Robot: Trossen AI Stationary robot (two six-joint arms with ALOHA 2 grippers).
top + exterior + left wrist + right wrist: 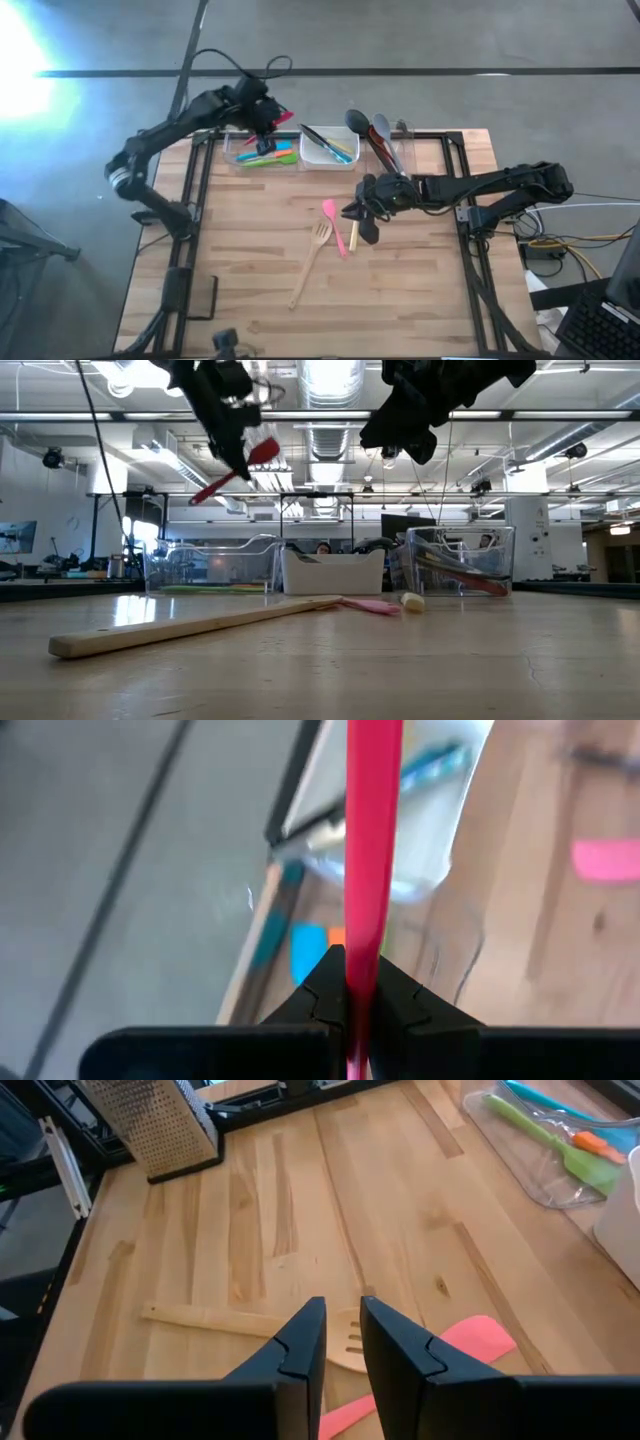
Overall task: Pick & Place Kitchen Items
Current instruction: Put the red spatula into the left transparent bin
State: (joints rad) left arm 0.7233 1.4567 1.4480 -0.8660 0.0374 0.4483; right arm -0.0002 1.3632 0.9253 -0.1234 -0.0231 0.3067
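Note:
My left gripper hangs above the clear tub at the table's far left, shut on a red utensil. That tub holds green, teal and orange utensils. My right gripper hovers over mid-table with a narrow gap between its fingers and nothing in it. Below it lie a wooden fork and a pink spatula, flat on the wood. A short cream handle lies beside them. My left gripper pinches the red utensil's shaft between its two fingers, slanting down from above. The utensil is lifted clear over the tub and tilted, its broad end higher and its thin end lower.
A white tub with teal and black utensils stands at the far middle. A clear tub with a black ladle and a grey spoon stands right of it. A metal grater stands by the table's left side. The near half of the table is mostly bare wood.

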